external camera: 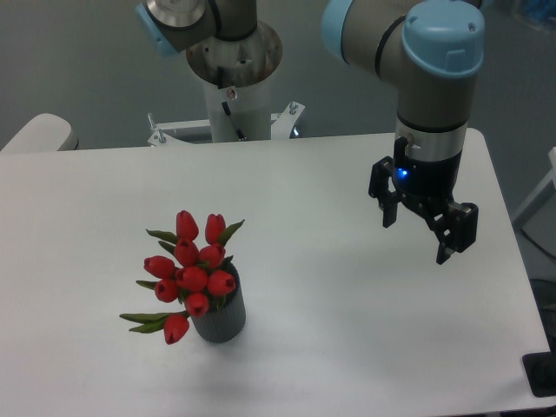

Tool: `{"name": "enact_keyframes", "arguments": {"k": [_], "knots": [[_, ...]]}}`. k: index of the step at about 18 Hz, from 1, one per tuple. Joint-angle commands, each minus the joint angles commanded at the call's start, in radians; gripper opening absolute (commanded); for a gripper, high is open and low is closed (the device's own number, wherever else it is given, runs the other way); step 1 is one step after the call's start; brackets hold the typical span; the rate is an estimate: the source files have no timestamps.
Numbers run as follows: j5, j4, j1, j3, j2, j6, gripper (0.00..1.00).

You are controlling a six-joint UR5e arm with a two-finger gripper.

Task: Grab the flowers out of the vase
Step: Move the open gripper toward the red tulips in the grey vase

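Looking down at the white table (347, 347) from the fixed camera, which is the only view there is, so here's the whole scene. The flowers (191, 269) are sitting in the vase (221, 320) toward the front left of the tabletop: a bunch of red tulip buds with green leaves poking out sideways, the whole bunch leaning up and to the left of the vase mouth, so a couple of buds hang out past the rim on the left side. The vase is a small dark grey ribbed cylinder, standing upright, and most of its mouth is hidden behind the blooms. Over on the right side of the table is the gripper (419, 234), black, with a little blue light glowing on its body, hanging off the grey and light-blue arm (434, 78) that comes in from the top of the picture. Its two fingers are spread apart with nothing between them, so the claw is open and empty. It's pointing downward over the table, well apart from the flowers and the vase. The arm's base column (234, 87) stands at the back edge of the table, behind it all, bolted to a metal plate.
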Motion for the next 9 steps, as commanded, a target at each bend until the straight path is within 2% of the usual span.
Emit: {"name": "enact_keyframes", "arguments": {"k": [7, 9], "knots": [[-0.015, 0.008, -0.008, -0.06, 0.015, -0.005, 1.0], [-0.05, 0.005, -0.006, -0.077, 0.018, -0.005, 1.0]]}}
